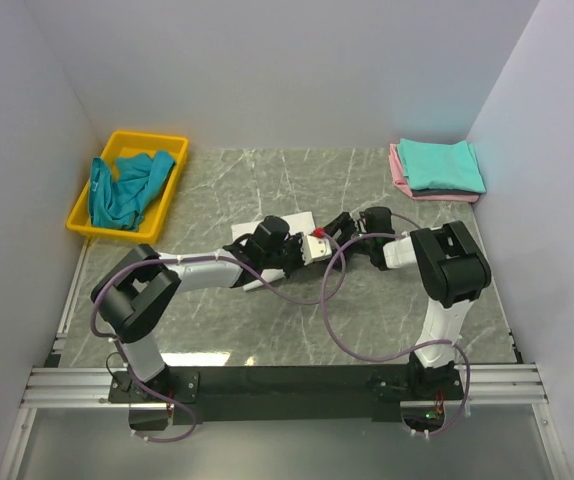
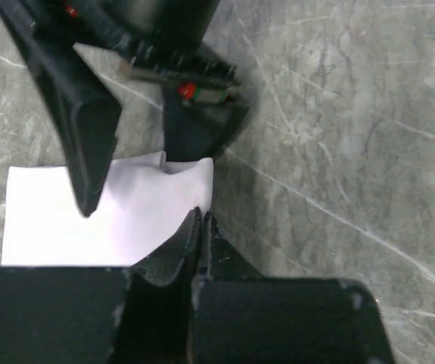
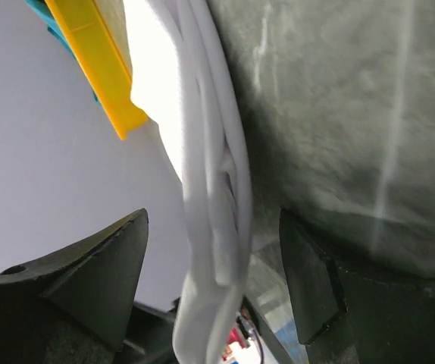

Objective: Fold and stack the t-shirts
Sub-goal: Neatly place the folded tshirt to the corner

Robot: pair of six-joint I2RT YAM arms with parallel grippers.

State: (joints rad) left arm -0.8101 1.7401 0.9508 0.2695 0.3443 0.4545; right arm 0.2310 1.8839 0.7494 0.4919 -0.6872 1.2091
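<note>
I see the white shirt [image 1: 250,232] folded mid-bench [image 1: 267,320]. My left gripper [image 2: 202,220] has its jaws clamped on the shirt's edge. My right gripper [image 3: 211,220] straddles it, jaws apart. A teal shirt [image 1: 445,165] lies on a pink shirt [image 1: 399,172] at two o'clock, and a yellow tray [image 1: 132,137] sits at ten.

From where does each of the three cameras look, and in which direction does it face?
Top external: high behind the bases, facing down on the table; left arm and right arm show whole.
Left wrist: on the left arm, facing down; left gripper shut on the white shirt.
Right wrist: low, facing along the table toward the yellow tray; right gripper open around the shirt.
Shared: both wrist views show the white shirt.
</note>
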